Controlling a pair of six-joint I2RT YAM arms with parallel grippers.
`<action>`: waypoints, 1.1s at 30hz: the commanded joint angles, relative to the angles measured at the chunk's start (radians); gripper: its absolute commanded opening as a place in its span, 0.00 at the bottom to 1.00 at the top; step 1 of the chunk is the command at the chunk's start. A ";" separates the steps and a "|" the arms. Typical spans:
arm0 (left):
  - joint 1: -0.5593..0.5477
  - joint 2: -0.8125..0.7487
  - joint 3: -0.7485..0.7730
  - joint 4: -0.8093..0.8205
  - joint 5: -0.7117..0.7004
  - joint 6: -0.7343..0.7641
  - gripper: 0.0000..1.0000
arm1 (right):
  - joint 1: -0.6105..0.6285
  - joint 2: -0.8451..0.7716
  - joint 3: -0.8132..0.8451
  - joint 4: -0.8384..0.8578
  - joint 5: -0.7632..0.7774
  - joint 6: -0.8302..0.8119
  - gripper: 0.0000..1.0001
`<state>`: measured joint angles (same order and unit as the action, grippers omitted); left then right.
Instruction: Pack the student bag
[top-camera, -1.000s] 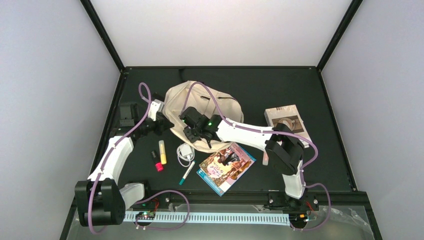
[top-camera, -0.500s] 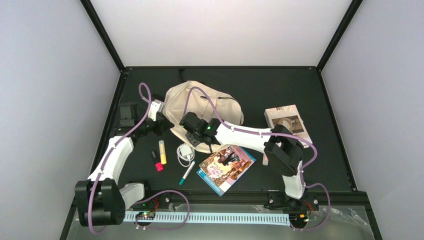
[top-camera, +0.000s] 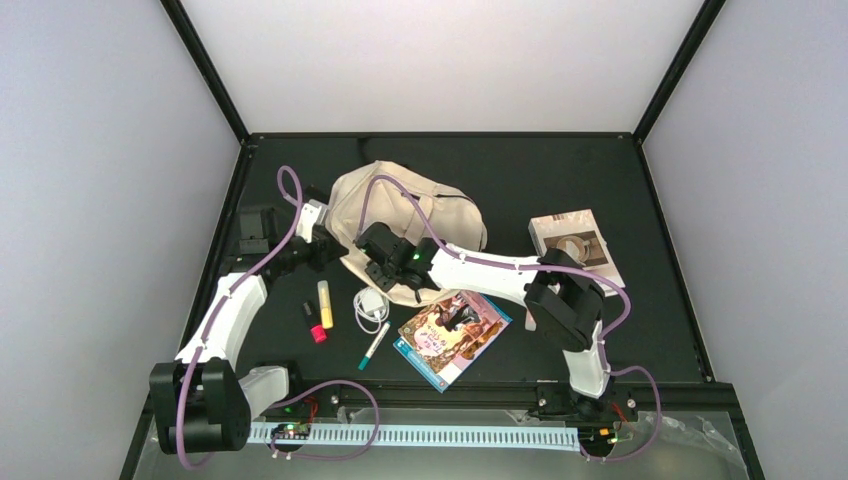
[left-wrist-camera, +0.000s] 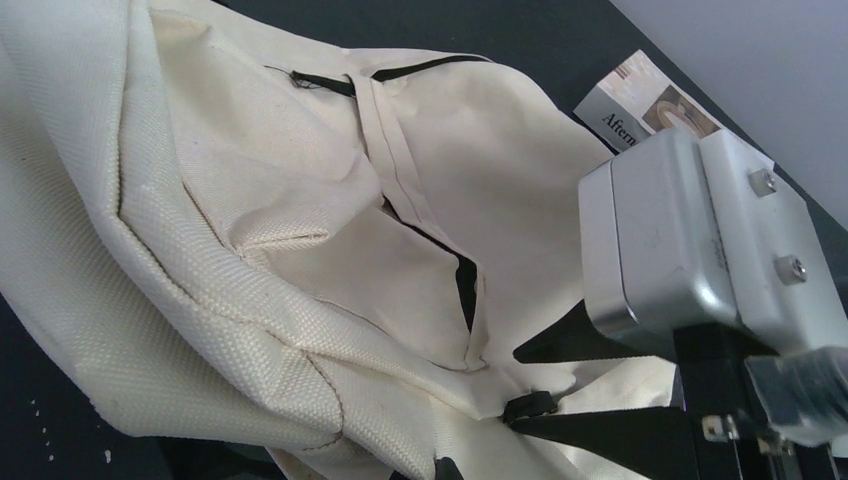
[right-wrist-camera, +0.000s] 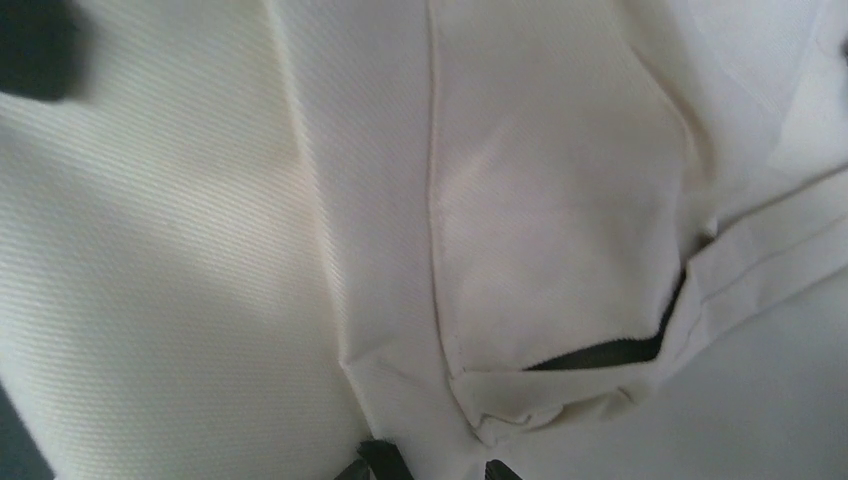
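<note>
The black table (top-camera: 560, 170) carries everything, and the biggest thing on it is the bag (top-camera: 345, 205), a slumped cream heap lying left of the middle, toward the far side. Both of my claws are at it.

My left claw (top-camera: 322, 238) is at the bag's left edge and clenched as tight as it goes. In its wrist view the cloth bunches up right at my fingertips and rises off the table, so I take it I am pinching a fold of the bag.

My right claw (right-wrist-camera: 435, 466) reaches across from the right and is held part open at the near part of the bag. Its two tips stand a little apart at the bottom of the wrist view, with a folded corner of cloth just above them. I am not squeezing that fold.

The bag's weave is coarse and creased. A dark zipper line crosses its top, a pocket slit gapes with darkness inside, and a small black strap bit (left-wrist-camera: 530, 405) sits near its lower edge.

Near the bag's front lies a colourful book (top-camera: 455, 335). A pale box (top-camera: 575, 245) lies well apart to the right. A white charger (top-camera: 372, 308) with coiled cord lies just below the bag. Left of it are a yellow highlighter (top-camera: 325, 305) and a red-capped marker (top-camera: 313, 325), and a teal pen (top-camera: 374, 346) lies nearest me.
</note>
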<state>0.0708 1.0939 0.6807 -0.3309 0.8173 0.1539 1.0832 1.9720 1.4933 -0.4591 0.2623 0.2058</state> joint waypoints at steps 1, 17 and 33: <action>-0.005 -0.021 0.005 0.037 0.076 0.015 0.01 | 0.009 0.020 -0.002 0.071 -0.066 -0.066 0.32; -0.019 -0.027 0.030 -0.013 0.320 0.035 0.02 | -0.034 0.030 -0.060 0.041 -0.213 -0.145 0.24; -0.022 -0.020 0.024 -0.023 0.278 0.062 0.01 | -0.036 -0.060 -0.147 0.112 -0.091 -0.132 0.01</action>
<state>0.0566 1.0931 0.6781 -0.3767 1.0103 0.2092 1.0508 1.9579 1.3857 -0.3439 0.0849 0.0761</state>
